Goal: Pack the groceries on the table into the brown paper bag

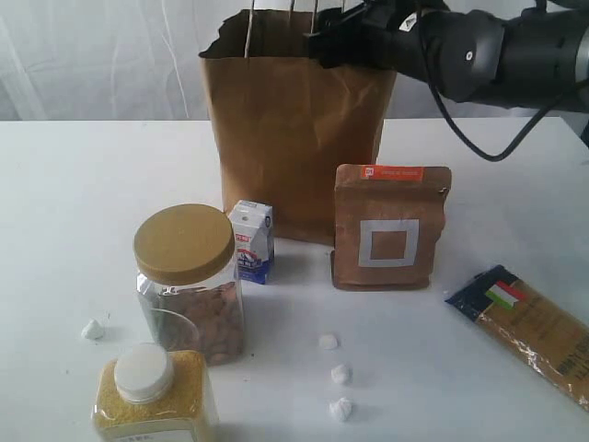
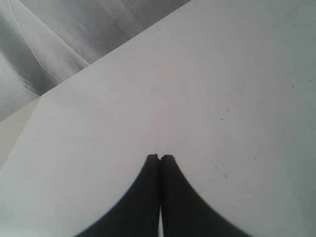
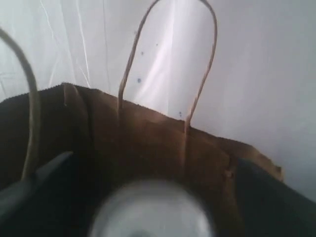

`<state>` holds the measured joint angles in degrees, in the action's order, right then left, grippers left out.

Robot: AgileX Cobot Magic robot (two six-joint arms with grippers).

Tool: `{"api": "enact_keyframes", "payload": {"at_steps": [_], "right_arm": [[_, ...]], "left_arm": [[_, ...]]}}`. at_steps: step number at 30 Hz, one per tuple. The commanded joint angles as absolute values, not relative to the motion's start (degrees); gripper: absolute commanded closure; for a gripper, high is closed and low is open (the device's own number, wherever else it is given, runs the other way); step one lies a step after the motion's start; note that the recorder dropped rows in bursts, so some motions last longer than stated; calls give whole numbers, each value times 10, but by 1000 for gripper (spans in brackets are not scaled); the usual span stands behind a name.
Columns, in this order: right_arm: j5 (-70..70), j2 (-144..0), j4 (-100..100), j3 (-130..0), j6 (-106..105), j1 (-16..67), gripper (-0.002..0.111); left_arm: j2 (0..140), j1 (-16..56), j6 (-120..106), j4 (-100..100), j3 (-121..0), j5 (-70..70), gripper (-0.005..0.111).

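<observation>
White table (image 1: 74, 166) carries the brown paper bag (image 1: 285, 138) at 12 o'clock. My right gripper (image 1: 329, 41), spread, hangs over its mouth. A blurred round top, probably the dark pull-tab can (image 3: 150, 212), sits directly beneath. The pouch (image 1: 391, 227), upright, lies at 3 o'clock, nearest this arm. My left gripper (image 2: 159, 159) is pressed together.

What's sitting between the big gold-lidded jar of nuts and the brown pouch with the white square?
A small white-blue carton, standing close by the jar; from it to the pouch the white table is bare. The exterior view shows this.

bag (image 1: 285, 138): matt kraft paper | nut jar (image 1: 189, 304): clear glossy plastic | table (image 1: 74, 212): smooth white
</observation>
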<state>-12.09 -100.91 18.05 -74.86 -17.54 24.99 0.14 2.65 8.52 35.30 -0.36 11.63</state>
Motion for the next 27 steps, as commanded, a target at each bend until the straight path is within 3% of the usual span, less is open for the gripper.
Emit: {"api": "enact_keyframes", "payload": {"at_steps": [1,27], "right_arm": [[-129,-1002,180,-754,-178,245,23],[-112,-977,180,-754,-178,245,23]], "left_arm": [[0,29,88,353,0,115,107],[0,29,88,353,0,115,107]]}}
